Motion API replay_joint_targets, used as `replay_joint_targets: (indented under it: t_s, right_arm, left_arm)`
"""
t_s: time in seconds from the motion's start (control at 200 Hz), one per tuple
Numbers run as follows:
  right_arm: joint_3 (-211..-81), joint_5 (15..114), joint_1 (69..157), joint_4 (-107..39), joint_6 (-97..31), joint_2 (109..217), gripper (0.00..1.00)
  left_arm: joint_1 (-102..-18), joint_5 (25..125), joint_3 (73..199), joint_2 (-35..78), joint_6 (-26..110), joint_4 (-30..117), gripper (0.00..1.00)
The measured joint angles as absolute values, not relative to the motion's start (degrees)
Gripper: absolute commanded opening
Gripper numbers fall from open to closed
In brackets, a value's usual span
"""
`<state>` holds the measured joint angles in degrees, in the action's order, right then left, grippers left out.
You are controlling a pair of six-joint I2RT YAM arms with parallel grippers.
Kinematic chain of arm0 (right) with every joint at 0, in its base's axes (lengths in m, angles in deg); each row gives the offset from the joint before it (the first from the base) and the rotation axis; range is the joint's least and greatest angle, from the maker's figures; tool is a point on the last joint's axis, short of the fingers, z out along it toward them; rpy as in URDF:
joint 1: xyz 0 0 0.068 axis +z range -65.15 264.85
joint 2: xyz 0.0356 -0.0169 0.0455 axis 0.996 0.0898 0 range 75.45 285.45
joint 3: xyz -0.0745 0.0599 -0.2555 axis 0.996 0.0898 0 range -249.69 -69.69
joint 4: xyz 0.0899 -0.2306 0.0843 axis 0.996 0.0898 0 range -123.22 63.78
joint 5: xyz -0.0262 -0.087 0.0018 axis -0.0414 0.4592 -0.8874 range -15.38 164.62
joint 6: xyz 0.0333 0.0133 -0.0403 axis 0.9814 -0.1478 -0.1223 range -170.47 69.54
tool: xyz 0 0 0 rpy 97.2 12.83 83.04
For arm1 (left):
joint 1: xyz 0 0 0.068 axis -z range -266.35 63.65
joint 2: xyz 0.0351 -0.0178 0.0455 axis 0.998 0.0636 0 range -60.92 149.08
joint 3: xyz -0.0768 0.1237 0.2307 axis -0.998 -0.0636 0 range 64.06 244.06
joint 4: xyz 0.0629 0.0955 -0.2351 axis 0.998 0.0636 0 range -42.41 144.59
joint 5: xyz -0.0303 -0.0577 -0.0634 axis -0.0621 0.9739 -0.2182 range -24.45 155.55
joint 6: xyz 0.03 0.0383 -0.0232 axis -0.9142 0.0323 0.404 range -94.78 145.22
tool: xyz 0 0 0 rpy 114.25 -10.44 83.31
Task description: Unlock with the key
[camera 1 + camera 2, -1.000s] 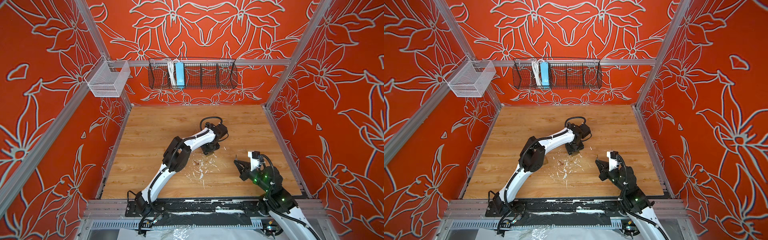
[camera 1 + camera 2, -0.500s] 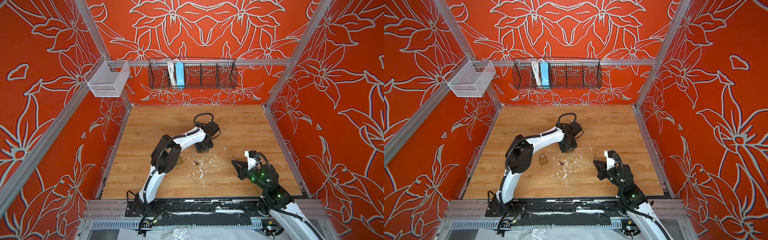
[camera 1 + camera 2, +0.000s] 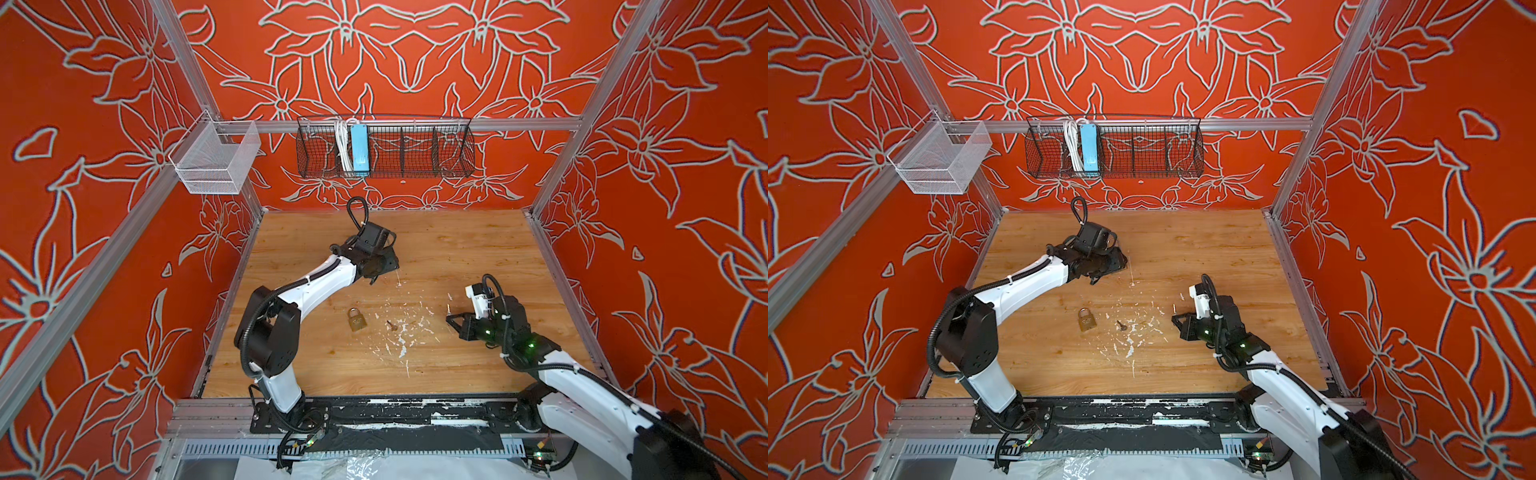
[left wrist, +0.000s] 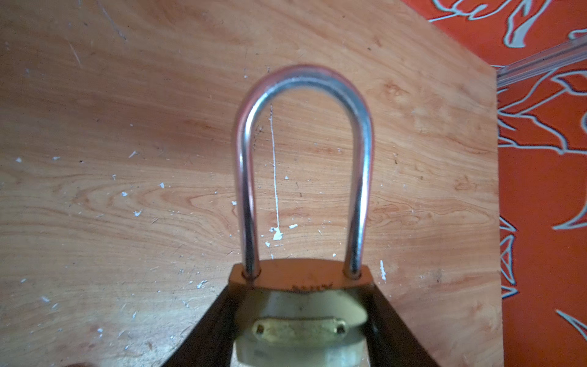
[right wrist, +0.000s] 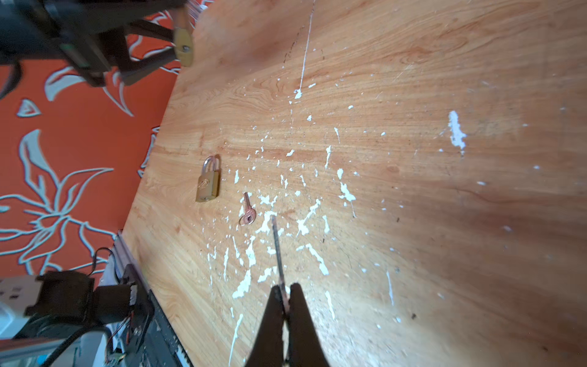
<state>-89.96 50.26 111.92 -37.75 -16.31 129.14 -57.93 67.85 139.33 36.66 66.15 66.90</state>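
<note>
My left gripper (image 4: 300,321) is shut on a brass padlock (image 4: 300,282). Its black fingers (image 4: 209,333) press the body's two sides. The steel shackle (image 4: 305,79) points away from the camera, both legs seated in the body. In both top views this gripper (image 3: 384,268) (image 3: 1113,264) hovers over the middle-back of the table. My right gripper (image 5: 285,290) is shut on a key (image 5: 277,248), whose thin blade sticks out past the tips. It sits front right in a top view (image 3: 451,322). From the right wrist view, the held padlock (image 5: 183,47) hangs far off.
A second brass padlock (image 3: 356,320) (image 5: 208,184) and a loose copper-coloured key (image 3: 391,325) (image 5: 247,211) lie flat on the wooden table (image 3: 457,249), between the two arms. White paint flecks (image 3: 401,351) mark the boards. Wire baskets (image 3: 386,149) hang on the back wall.
The left arm swung left and back with its padlock, uncovering the padlock and key lying on the table. The right gripper shifted left with its key.
</note>
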Motion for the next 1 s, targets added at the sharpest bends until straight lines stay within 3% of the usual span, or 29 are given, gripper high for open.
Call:
replay_joint_targets:
  t_s: [0.175, 0.245, 0.475, 0.996]
  right_arm:
    - [-97.8, 56.5, 121.3, -42.8, -14.3, 139.6, 0.0]
    - [-99.6, 57.6, 122.5, -46.6, -12.9, 143.5, 0.0]
    - [-102.0, 58.3, 123.7, -54.0, -9.4, 153.5, 0.0]
    - [-108.7, 54.5, 124.7, -57.3, -8.6, 160.2, 0.0]
  left_arm:
    - [-59.2, 68.9, 133.4, 33.0, 69.3, 61.2, 0.05]
    - [-59.7, 68.8, 131.0, 32.0, 70.9, 59.9, 0.0]
    - [-60.0, 68.7, 126.9, 28.8, 74.7, 59.4, 0.0]
    - [-59.3, 74.4, 123.9, 27.3, 76.3, 51.0, 0.0]
